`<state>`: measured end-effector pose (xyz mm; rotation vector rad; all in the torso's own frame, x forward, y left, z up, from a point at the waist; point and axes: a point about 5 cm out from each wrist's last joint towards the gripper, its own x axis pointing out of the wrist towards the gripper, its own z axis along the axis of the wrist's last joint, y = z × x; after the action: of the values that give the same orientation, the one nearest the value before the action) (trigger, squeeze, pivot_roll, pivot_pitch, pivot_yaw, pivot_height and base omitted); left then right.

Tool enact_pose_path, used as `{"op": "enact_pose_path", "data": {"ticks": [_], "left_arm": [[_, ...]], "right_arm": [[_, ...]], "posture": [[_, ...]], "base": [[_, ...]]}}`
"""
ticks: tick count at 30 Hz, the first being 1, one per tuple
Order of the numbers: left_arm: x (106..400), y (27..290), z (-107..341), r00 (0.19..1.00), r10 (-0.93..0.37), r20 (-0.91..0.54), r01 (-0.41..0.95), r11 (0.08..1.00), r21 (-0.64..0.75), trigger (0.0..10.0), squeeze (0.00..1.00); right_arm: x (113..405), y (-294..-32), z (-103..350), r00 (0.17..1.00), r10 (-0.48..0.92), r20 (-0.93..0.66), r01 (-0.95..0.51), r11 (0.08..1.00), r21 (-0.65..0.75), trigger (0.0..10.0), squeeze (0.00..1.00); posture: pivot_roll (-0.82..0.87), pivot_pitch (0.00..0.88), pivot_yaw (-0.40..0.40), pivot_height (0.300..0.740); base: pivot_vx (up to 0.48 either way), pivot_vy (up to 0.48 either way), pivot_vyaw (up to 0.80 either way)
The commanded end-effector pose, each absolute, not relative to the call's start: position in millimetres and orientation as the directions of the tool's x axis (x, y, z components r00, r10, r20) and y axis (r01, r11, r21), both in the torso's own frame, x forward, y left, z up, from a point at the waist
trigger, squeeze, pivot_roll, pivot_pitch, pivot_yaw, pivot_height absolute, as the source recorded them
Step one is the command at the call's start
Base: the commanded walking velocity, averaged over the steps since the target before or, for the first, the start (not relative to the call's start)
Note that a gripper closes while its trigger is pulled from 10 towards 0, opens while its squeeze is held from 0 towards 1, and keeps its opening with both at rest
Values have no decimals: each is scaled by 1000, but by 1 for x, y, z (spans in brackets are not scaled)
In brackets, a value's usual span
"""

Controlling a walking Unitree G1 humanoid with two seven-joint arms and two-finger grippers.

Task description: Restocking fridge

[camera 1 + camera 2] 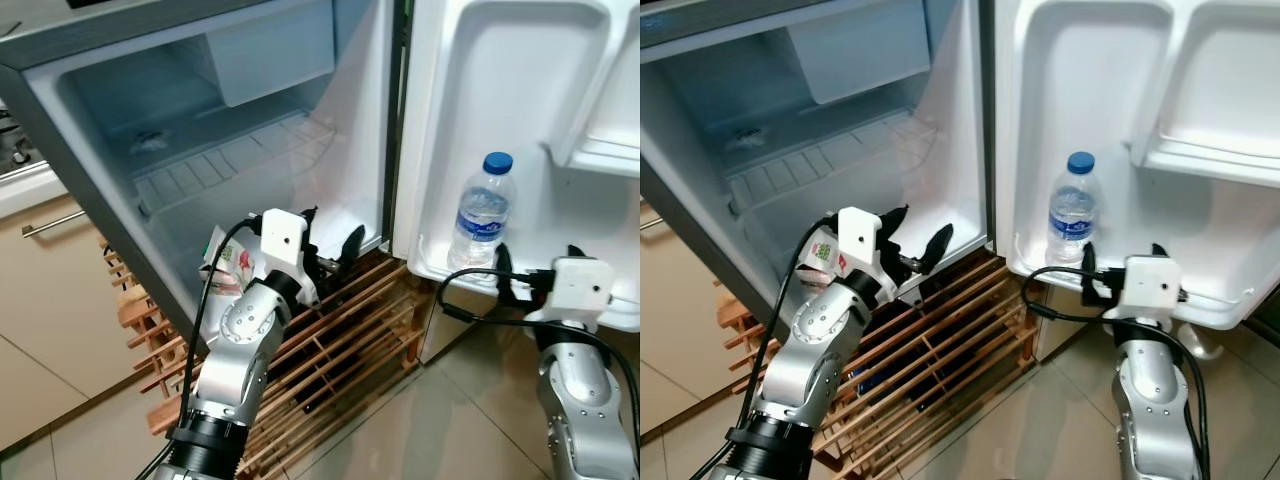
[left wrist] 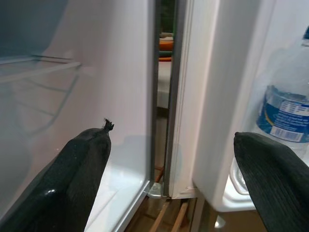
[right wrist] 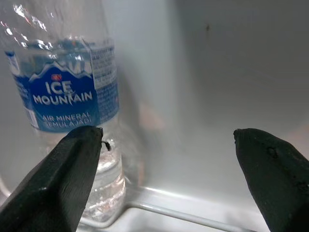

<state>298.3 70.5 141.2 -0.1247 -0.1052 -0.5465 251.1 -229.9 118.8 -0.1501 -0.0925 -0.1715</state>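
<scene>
Clear plastic blue-capped water bottle (image 1: 482, 209) stands in the white door shelf (image 1: 600, 310); right gripper (image 3: 169, 179) and left gripper (image 2: 169, 179) both gape wide, empty.

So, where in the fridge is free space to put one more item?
The door shelf is bare to the right of the water bottle, ahead of the open right gripper. The wire shelf inside the fridge is bare too. It is tighter at the fridge's lower front edge, around the left gripper.
</scene>
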Motion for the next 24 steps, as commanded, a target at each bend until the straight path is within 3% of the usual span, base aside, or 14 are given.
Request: {"op": "enact_pose_path", "data": {"ticks": [1, 7, 21, 24], "left_arm": [[300, 79, 143, 863, -487, 137, 499, 863, -74, 10000, 0], [300, 77, 143, 863, -489, 126, 498, 866, -51, 10000, 0], [297, 73, 141, 853, -508, 119, 517, 855, -51, 10000, 0], [297, 73, 141, 853, -507, 119, 516, 855, -54, 10000, 0]], "right_arm": [[254, -223, 121, 984, -137, 115, 151, 980, -129, 10000, 0], [254, -222, 119, 985, -129, 112, 143, 981, -130, 10000, 0], [251, -221, 117, 987, -121, 104, 135, 981, -137, 10000, 0], [250, -221, 116, 987, -124, 100, 137, 981, -139, 10000, 0]], "posture": [[-194, 0, 84, 740], [-191, 0, 81, 740], [-194, 0, 80, 740], [-195, 0, 81, 740]], "base": [[0, 0, 0], [0, 0, 0], [-397, 0, 0], [0, 0, 0]]}}
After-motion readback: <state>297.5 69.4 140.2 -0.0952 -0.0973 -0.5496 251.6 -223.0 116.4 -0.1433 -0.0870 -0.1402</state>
